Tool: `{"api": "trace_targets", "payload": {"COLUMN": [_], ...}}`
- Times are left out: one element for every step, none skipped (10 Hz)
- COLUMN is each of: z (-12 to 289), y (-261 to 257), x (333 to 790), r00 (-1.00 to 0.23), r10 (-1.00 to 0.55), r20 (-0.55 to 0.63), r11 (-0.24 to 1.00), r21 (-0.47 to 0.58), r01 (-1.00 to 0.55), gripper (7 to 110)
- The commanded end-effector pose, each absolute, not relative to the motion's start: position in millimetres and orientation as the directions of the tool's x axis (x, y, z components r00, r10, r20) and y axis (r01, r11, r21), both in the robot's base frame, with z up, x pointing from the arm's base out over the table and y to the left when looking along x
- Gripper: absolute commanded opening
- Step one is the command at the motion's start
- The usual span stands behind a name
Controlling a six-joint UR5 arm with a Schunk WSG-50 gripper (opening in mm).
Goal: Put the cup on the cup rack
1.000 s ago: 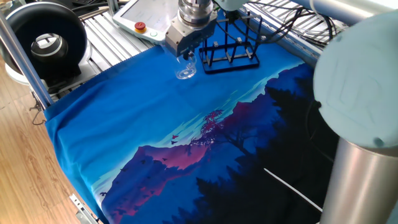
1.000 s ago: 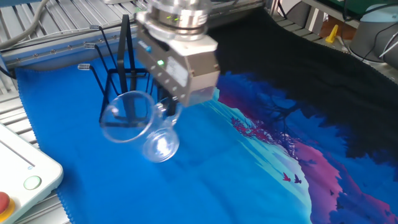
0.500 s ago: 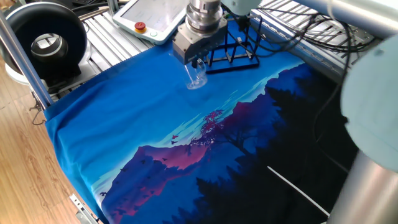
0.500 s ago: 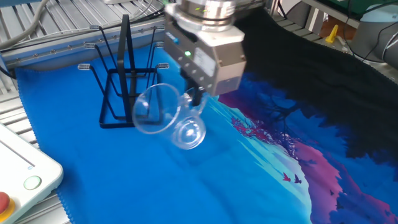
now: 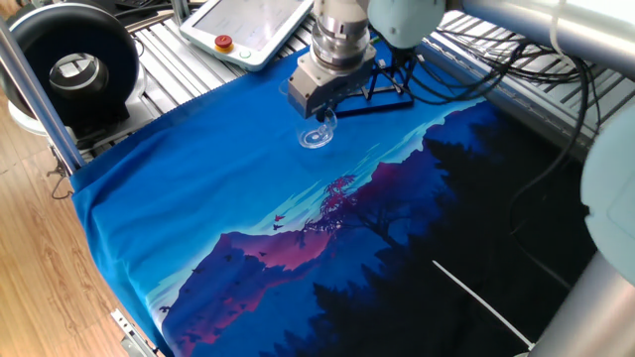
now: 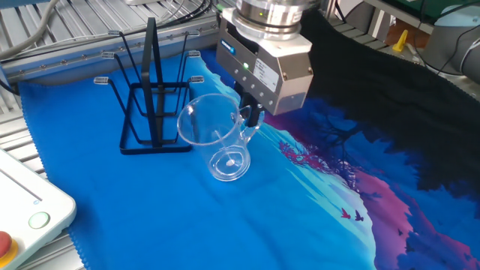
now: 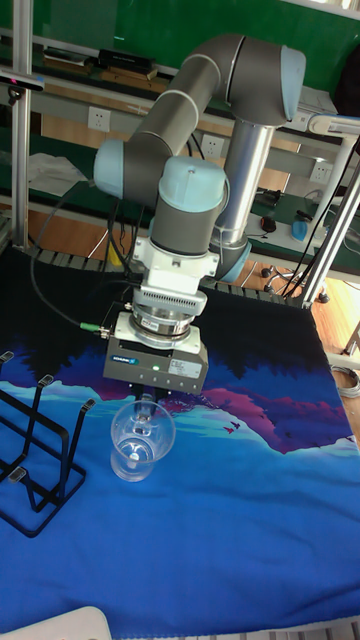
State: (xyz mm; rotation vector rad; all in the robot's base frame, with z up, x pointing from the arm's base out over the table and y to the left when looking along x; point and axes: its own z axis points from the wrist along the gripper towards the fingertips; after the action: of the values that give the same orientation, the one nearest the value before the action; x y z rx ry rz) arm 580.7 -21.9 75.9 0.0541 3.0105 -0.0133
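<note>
the surface (image 6: 150, 225) is covered with a blue cloth (image 5: 198, 188) that has a mountain picture on it. the pincer (image 6: 253, 118) holds the cup (image 6: 217, 139) by its handle, closed tight on it. a moment ago the cup was right next to the cup rack (image 6: 150, 105), and now the arm has carried it a bit away, over the open blue cloth. the cup has also turned, so its mouth tips more up and its thick bottom is low, near the cloth. i think the arm is getting the cup ready to turn it over a peg. the cup is not on the rack yet.
</note>
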Motion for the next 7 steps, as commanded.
{"api": "trace_targets", "payload": {"z": [70, 67, 65, 62, 60, 59, 60], "y": [-21, -23, -24, -25, -24, -21, -19], "x": [577, 579, 583, 586, 588, 590, 591], "r00": [-0.991, -0.99, -0.989, -0.989, -0.988, -0.988, -0.987], "r10": [0.031, 0.032, 0.033, 0.028, 0.012, -0.005, -0.011], "r20": [-0.133, -0.138, -0.145, -0.148, -0.153, -0.157, -0.162], "r11": [1.0, 0.999, 0.999, 1.0, 1.0, 1.0, 1.0], "r21": [-0.001, -0.007, -0.008, -0.008, -0.008, 0.003, 0.008], "r01": [0.032, 0.033, 0.034, 0.03, 0.013, -0.005, -0.013], "gripper": [7, 7, 7, 7, 7, 7, 7]}}
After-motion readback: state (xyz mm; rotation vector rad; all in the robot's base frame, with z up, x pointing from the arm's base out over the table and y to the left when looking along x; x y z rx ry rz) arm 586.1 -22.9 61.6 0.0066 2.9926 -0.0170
